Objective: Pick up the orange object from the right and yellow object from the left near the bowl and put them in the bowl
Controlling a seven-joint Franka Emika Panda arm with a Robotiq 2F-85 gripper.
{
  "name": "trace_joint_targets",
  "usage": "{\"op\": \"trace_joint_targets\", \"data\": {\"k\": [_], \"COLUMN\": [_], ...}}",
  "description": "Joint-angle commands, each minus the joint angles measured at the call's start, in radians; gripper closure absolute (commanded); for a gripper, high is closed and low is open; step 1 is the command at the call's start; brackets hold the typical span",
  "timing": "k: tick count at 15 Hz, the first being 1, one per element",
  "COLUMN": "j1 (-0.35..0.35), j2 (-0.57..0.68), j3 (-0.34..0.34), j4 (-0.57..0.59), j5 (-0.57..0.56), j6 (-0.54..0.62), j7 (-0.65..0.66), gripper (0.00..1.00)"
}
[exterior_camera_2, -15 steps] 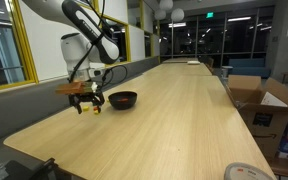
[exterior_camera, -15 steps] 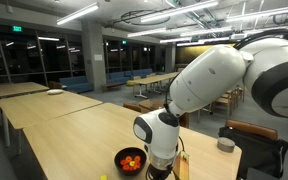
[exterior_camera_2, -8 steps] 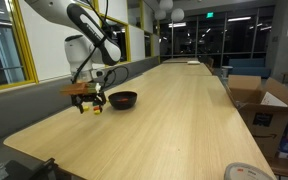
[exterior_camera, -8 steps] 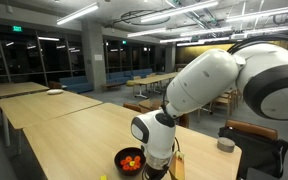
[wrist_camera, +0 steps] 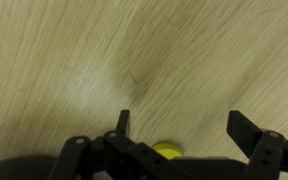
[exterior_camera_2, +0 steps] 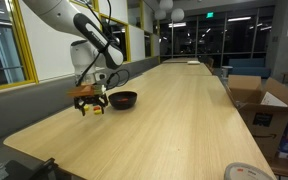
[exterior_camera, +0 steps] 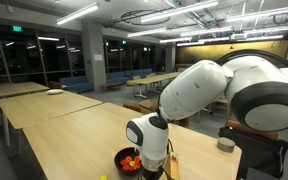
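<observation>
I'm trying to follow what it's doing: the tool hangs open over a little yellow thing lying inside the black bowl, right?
Not quite. The yellow thing lies on the wooden table, not inside the black bowl, which stands beside it. The wrist view shows it resting on bare wood. The rest holds: the tool hangs open over it.

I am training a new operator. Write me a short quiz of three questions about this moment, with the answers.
1. True or false: the gripper has its fingers open.
2. In the wrist view, what shows between the fingers? A) a yellow object B) a spoon C) a cup
3. Fill in: the black bowl stands on the wooden ____.
Key: 1 true; 2 A; 3 table.
</observation>
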Motion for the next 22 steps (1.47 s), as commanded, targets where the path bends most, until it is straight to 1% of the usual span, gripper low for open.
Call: {"op": "trace_joint_targets", "data": {"k": [1,4,8,16,22], "j1": [-0.020,-0.036,-0.081,-0.178,-0.221], "j2": [0.057,0.054,0.035,0.041,0.049], "j3": [0.005,0.019,0.070,0.172,0.206], "j4": [0.099,0.115,0.128,0.153,0.157], "j5": [0.000,0.000,0.000,0.054,0.086], "j6": [0.060,0.040,0.017,-0.016,-0.022], "j7": [-0.027,-0.056,-0.107,-0.237,-0.312], "gripper": [0.00,0.00,0.00,0.00,0.00]}}
